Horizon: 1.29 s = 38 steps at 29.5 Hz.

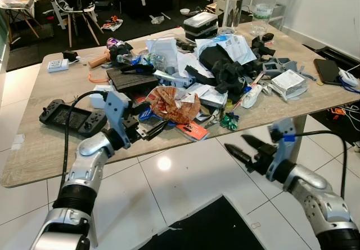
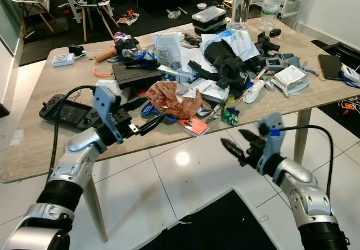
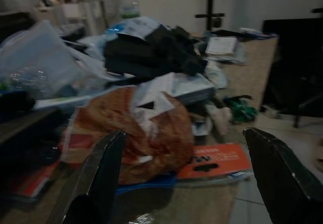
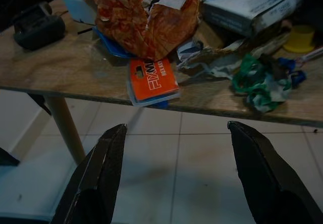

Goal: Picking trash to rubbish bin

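Centrally on the cluttered desk (image 1: pixel 34 154) lies a crumpled orange-brown wrapper (image 1: pixel 174 105), beside an orange card (image 1: pixel 193 129) at the front edge. The left hand (image 1: pixel 160 128) reaches level toward it, fingers spread wide and empty. The right hand (image 1: pixel 241 147) hovers beyond the edge over the tiled floor (image 1: pixel 185 177), likewise open, holding nothing.

An orange card (image 4: pixel 153 80) at the near table edge, beside the crumpled brown wrapper, carries white block letters; they begin "FIXM", and the remainder is too blurred to make out. A water bottle (image 1: pixel 263 9) at the far side has a green label, unreadable.
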Motion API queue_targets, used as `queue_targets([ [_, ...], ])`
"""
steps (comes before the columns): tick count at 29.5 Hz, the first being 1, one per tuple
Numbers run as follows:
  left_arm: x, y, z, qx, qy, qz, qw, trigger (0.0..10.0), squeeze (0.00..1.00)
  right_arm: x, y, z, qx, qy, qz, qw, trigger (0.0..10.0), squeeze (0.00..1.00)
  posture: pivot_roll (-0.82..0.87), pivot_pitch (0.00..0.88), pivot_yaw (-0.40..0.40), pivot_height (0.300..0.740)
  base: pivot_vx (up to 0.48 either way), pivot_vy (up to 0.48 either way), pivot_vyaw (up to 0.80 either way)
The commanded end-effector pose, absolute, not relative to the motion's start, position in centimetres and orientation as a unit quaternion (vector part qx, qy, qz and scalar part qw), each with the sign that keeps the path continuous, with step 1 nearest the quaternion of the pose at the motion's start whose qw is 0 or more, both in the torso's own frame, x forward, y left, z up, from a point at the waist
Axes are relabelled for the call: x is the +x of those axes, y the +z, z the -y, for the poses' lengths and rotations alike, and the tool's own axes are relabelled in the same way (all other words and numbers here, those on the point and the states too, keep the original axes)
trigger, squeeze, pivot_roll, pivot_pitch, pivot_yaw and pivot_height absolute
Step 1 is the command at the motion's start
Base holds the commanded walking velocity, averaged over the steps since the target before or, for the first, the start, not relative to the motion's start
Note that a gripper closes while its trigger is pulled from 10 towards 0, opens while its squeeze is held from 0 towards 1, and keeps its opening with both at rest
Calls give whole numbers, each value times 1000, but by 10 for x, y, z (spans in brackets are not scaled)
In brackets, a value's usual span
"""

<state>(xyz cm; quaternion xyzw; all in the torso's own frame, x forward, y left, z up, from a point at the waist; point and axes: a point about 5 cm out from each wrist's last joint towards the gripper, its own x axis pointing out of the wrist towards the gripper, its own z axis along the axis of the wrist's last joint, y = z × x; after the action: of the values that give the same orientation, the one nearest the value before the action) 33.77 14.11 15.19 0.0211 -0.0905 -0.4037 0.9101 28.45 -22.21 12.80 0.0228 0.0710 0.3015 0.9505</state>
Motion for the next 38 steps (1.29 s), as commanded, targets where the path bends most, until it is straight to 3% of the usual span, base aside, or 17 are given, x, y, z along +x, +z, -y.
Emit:
queue_targets([
  [1, 337, 150, -136, 32, -401, 90, 911, 10000, 0, 281, 130, 224, 16, 303, -74, 950, 10000, 0, -122, 64, 85, 740, 0, 0, 0],
  [5, 335, 143, -118, 34, -391, 86, 916, 10000, 0, 275, 132, 226, -16, 320, -94, 943, 10000, 0, -129, 77, 94, 740, 0, 0, 0],
  [9, 337, 139, -99, 42, -364, 86, 927, 10000, 0, 271, 131, 213, -29, 349, -112, 930, 10000, 0, -134, 89, 92, 740, 0, 0, 0],
  [19, 338, 131, -59, 79, -330, 75, 938, 10000, 0, 257, 118, 204, -24, 349, -137, 927, 10000, 0, -146, 126, 99, 740, 0, 0, 0],
  [24, 338, 128, -54, 119, -318, 70, 938, 10000, 0, 250, 115, 210, -26, 335, -145, 931, 10000, 0, -151, 137, 106, 740, 0, 0, 0],
  [30, 345, 133, -49, 97, -284, 72, 951, 10000, 0, 229, 123, 221, -19, 328, -139, 934, 10000, 0, -172, 147, 116, 740, 0, 0, 0],
  [38, 353, 147, -50, 139, -239, 110, 955, 10000, 0, 205, 135, 203, -4, 387, -132, 912, 10000, 0, -198, 165, 124, 740, 0, 0, 0],
])
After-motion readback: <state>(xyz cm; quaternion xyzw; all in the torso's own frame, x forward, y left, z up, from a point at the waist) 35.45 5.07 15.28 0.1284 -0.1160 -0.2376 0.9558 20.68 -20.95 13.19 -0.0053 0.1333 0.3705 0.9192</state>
